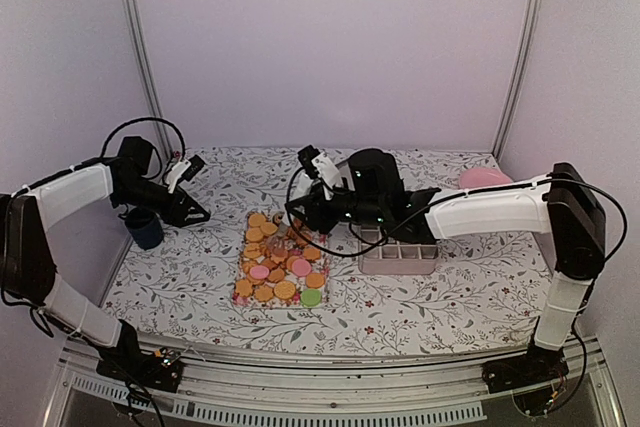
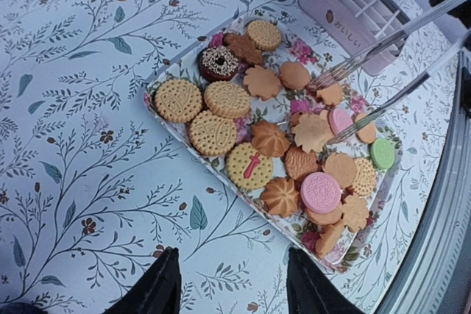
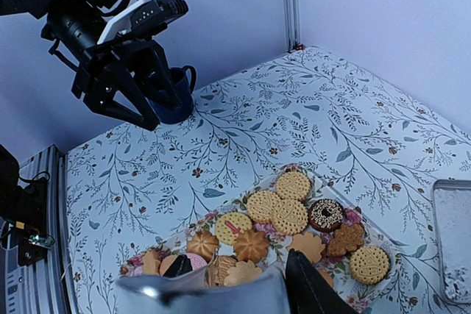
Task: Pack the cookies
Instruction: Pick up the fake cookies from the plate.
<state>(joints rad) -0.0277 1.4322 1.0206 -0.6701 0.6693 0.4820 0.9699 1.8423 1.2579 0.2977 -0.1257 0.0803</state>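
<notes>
Right fingers (image 3: 305,288) clamp tongs (image 2: 383,42), prongs spread over the cookies (image 2: 294,145) from one o'clock, seemingly poised to pinch one; left fingers (image 2: 158,288) hang apart at ten o'clock.

Plain pale lilac walls (image 1: 330,47) close in the back and both sides, joined at the rear corners by slim metal posts (image 1: 142,47). The table (image 1: 470,297) wears a white cloth (image 1: 190,292) printed with leafy twigs (small brown flowers too), and light falls soft and even.
</notes>
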